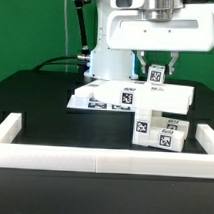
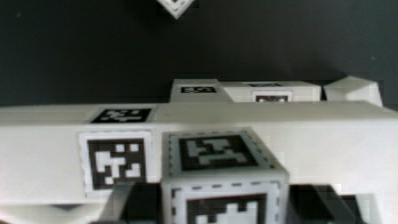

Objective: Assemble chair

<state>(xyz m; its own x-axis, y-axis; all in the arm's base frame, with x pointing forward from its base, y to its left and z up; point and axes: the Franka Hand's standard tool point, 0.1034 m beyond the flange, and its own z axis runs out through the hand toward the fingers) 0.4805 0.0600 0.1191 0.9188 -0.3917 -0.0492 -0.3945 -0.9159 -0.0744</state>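
My gripper [image 1: 156,67] is shut on a small white tagged chair part [image 1: 154,74] and holds it just above the far right of a chunky white tagged chair structure [image 1: 120,95]. In the wrist view the held part [image 2: 221,160] sits between my dark fingers [image 2: 135,200], with my gripper [image 2: 222,208] closed around it. The wide slab of the structure [image 2: 71,125] lies right behind it. More white tagged chair parts [image 1: 159,132] stand under the slab at the exterior view's right. They also show in the wrist view [image 2: 267,93].
A long white border rail [image 1: 93,156] runs along the front of the black table, with arms up both sides [image 1: 8,127]. The robot's white base [image 1: 105,60] stands behind the structure. A tag [image 2: 175,6] shows at the wrist view's far edge.
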